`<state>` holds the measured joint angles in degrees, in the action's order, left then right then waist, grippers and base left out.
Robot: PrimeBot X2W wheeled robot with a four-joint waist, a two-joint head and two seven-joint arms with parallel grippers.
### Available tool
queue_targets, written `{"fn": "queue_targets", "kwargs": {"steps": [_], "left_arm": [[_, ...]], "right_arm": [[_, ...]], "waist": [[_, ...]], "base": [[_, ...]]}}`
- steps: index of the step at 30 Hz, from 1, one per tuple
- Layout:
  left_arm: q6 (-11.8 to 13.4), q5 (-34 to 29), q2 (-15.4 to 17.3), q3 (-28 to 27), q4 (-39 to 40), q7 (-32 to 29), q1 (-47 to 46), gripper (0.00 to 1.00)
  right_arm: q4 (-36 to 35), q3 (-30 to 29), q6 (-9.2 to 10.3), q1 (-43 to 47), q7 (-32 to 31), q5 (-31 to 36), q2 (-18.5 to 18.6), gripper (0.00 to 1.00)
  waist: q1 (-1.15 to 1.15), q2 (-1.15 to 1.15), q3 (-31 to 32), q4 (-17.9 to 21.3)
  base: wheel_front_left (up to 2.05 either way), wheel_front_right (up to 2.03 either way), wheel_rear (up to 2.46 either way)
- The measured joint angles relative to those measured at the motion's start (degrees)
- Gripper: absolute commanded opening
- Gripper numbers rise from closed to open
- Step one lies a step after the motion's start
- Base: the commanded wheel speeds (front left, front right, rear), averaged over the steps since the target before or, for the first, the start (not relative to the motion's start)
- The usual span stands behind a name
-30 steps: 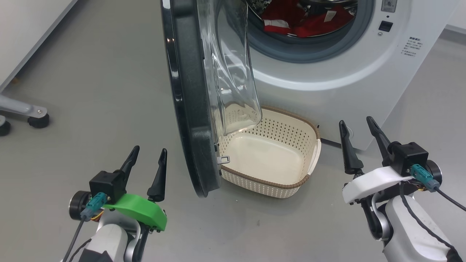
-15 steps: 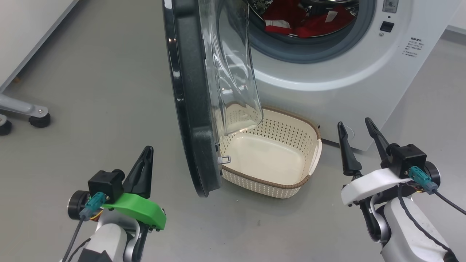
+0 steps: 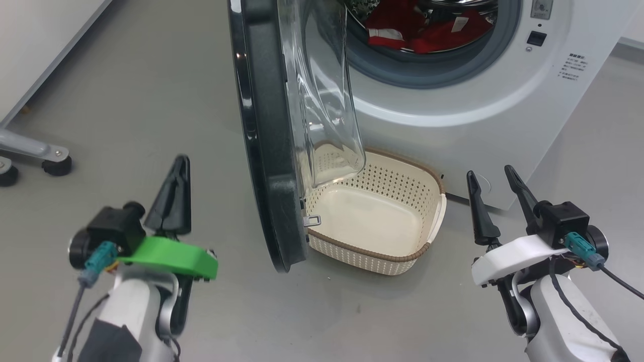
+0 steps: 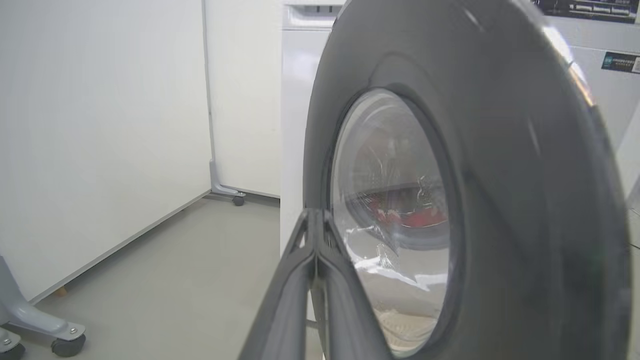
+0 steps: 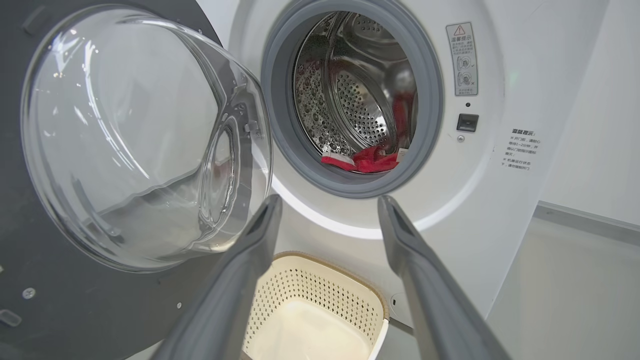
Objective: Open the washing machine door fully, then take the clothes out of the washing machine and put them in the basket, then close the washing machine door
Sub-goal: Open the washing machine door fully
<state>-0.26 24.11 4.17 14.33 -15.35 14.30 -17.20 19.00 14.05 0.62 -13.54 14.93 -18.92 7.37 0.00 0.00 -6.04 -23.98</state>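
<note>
The washing machine door (image 3: 266,136) stands partly open, its black rim edge-on toward me and its glass bowl (image 3: 327,100) hanging over the basket (image 3: 372,216). The basket is cream with a brown rim and sits on the floor against the white washing machine (image 3: 453,110). Red clothes (image 3: 417,27) lie in the drum mouth, also seen as clothes (image 5: 367,160) in the right wrist view. My left gripper (image 3: 178,161) is shut with nothing in it, left of the door's outer face (image 4: 500,175). My right gripper (image 3: 490,173) is open, right of the basket.
Grey floor spreads to the left of the door. A grey wheeled frame leg (image 3: 35,156) and a white panel's base stand at the far left. The machine's front carries a latch slot (image 3: 536,38) and small black text (image 3: 573,68).
My left gripper has closed its fingers and risen, moving slightly left. The right gripper has stayed open and almost still. The camera has shifted a little.
</note>
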Motion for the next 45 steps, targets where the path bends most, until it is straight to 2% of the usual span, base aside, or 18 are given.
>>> {"fn": "queue_targets", "kwargs": {"steps": [6, 12, 18, 23, 30, 40, 45], "left_arm": [[0.0, -2.5, 0.1, -1.4, 9.8, 0.2, -4.3, 0.00], [-0.1, -5.3, 0.0, -0.3, 18.6, 0.4, -5.9, 0.00], [-2.8, -5.8, -0.6, 5.1, 23.6, 0.5, -6.3, 0.00], [-4.2, -5.7, -0.9, 10.7, 23.9, 0.4, -5.1, 0.00], [-5.2, -4.2, -1.0, 17.8, 22.3, -3.9, 0.9, 0.00], [-5.0, -3.6, -0.9, 19.3, 17.8, -7.7, 7.2, 0.00], [-3.5, -3.5, -0.5, 18.3, 16.2, -7.9, 8.6, 0.00]], "right_arm": [[0.4, -0.7, -0.56, 0.1, 0.0, 0.5, -0.3, 1.00], [0.5, -1.1, -1.14, 0.8, 0.0, 1.0, -1.0, 1.00], [0.6, -1.4, -1.79, 1.1, 0.0, 1.5, -1.6, 1.00], [1.0, -1.5, -2.55, 1.2, 0.0, 1.9, -2.1, 1.00], [0.9, -2.1, -2.58, 1.4, 0.0, 2.3, -2.3, 1.00], [0.9, -3.1, -3.08, 1.4, 0.0, 3.5, -2.5, 1.00], [0.9, -3.6, -3.10, 1.4, 0.0, 4.0, -2.7, 1.00]], "waist": [[0.00, 0.00, 0.5, -0.2], [0.00, 0.00, 1.1, -0.2], [0.00, 0.00, 1.4, 0.2], [0.00, 0.00, 1.7, 0.9], [0.00, 0.00, 1.5, 1.7], [0.00, 0.00, 0.3, 1.9], [0.00, 0.00, -0.1, 1.7]], "base": [[0.00, 0.00, 0.00], [0.00, 0.00, 0.00], [0.00, 0.00, 0.00], [0.00, 0.00, 0.00], [0.00, 0.00, 0.00], [0.00, 0.00, 0.00], [0.00, 0.00, 0.00]]}}
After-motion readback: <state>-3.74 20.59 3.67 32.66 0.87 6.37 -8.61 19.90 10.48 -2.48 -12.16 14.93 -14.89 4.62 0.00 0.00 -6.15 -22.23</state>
